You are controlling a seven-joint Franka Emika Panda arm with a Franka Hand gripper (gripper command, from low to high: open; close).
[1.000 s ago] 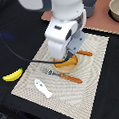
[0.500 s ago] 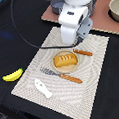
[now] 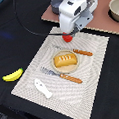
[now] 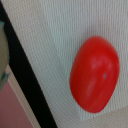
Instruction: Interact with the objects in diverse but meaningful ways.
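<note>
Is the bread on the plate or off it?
On it. The bread sits in the middle of the round plate, between knife and fork.

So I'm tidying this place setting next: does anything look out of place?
Mostly the banana: it lies off the placemat on the dark table, at the exterior view's left. The tomato sits at the mat's far edge, under the gripper. The bread loaf rests neatly on the plate.

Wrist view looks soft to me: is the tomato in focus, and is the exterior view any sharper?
Wrist view: the tomato sits right of centre, blurred at its edges, no harsh glare. Exterior view: coarse but readable; the gripper partly hides the tomato, and the bread loaf is clear.
</note>
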